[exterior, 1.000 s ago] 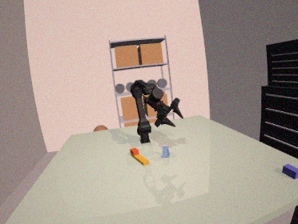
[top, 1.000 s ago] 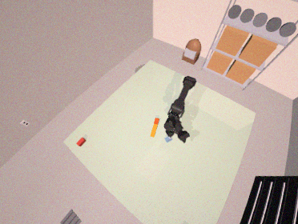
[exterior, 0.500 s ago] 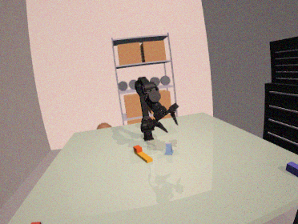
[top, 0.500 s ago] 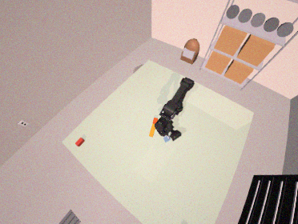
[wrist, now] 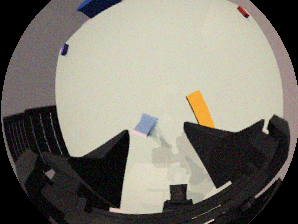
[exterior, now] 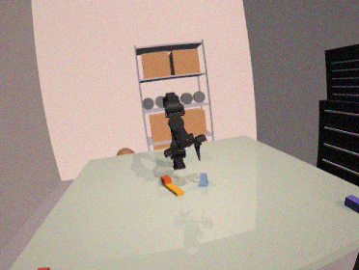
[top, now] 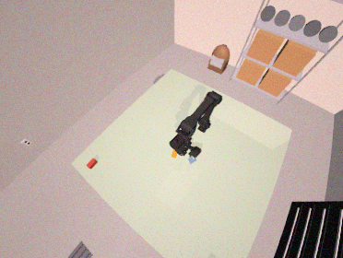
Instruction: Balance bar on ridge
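The bar, orange with a red end, lies flat on the table; its orange part (top: 173, 154) (exterior: 175, 188) (wrist: 201, 107) shows in all three views. The red end (exterior: 166, 179) shows in the exterior view but is hidden behind a finger in the wrist view. The small blue ridge (top: 192, 160) (exterior: 204, 179) (wrist: 146, 123) stands apart from the bar, with nothing on it. My gripper (wrist: 156, 128) is open and empty, above the table. In the wrist view the ridge appears between the fingertip directions, and the bar lies beyond the right finger.
A red block (top: 91, 163) (wrist: 243, 12) lies near a table corner. A dark blue block (exterior: 352, 203) (wrist: 64, 49) lies near another edge. A black drawer cabinet (top: 313, 230) (exterior: 340, 140) (wrist: 37, 132) stands beyond the table, and a shelf with boxes stands behind it.
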Controlling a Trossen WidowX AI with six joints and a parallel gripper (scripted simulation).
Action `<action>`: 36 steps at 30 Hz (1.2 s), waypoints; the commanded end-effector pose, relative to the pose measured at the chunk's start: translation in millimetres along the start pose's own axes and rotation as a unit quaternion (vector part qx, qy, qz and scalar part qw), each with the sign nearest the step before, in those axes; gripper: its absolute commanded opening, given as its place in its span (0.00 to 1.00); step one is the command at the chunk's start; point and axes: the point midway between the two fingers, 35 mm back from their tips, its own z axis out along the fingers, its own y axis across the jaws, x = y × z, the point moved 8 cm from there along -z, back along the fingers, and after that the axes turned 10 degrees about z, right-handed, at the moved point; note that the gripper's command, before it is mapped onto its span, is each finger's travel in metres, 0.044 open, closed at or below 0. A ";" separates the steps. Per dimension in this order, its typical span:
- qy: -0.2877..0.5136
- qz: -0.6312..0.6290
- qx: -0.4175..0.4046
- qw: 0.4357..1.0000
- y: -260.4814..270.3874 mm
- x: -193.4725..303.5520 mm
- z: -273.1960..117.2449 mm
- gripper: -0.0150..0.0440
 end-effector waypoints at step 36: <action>0.098 -0.206 0.136 0.964 -87.9 -3.5 59.4 0.79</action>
